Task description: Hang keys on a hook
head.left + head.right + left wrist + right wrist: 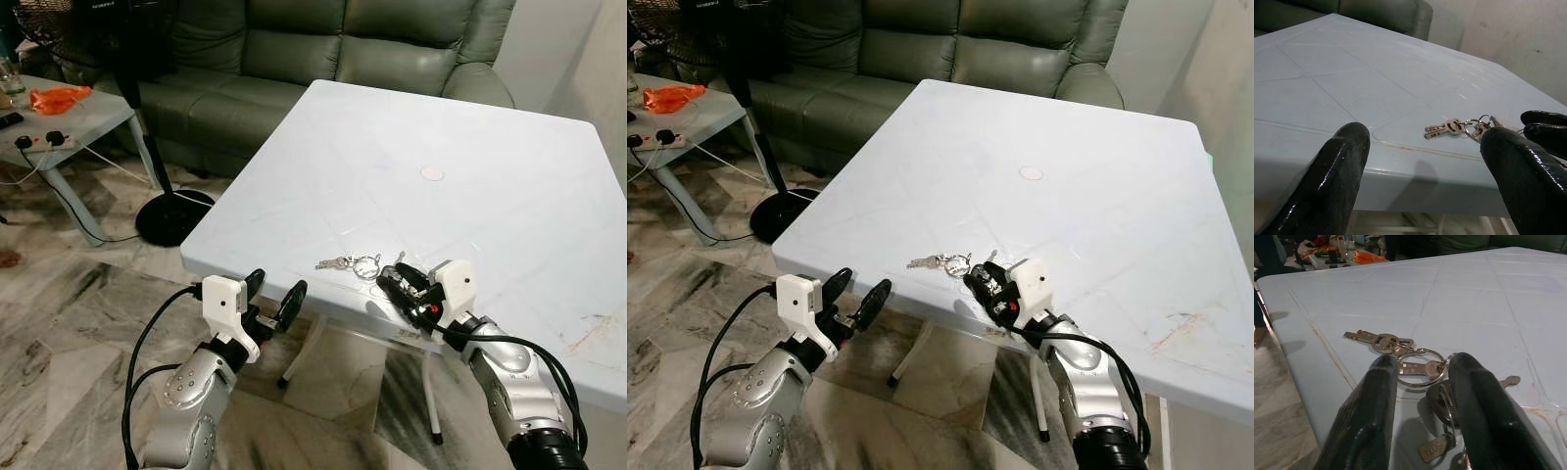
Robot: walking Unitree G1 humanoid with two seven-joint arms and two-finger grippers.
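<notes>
Right gripper [400, 281] is lowered onto the near edge of the white table [509, 186], in the lower centre of the frame, with its fingers narrowly parted over the right end of the keys [351, 262]. In the right wrist view the ring [1420, 367] lies between the two fingertips [1382, 366], but a firm hold cannot be confirmed. The bunch is stretched along the table edge, its loose keys pointing toward the frame's left. It lies just left of the right gripper, so this arm is judged the nearer. The left gripper [272, 294] is held wide open just beyond the near table edge, lower left, apart from the keys. No hook can be made out.
</notes>
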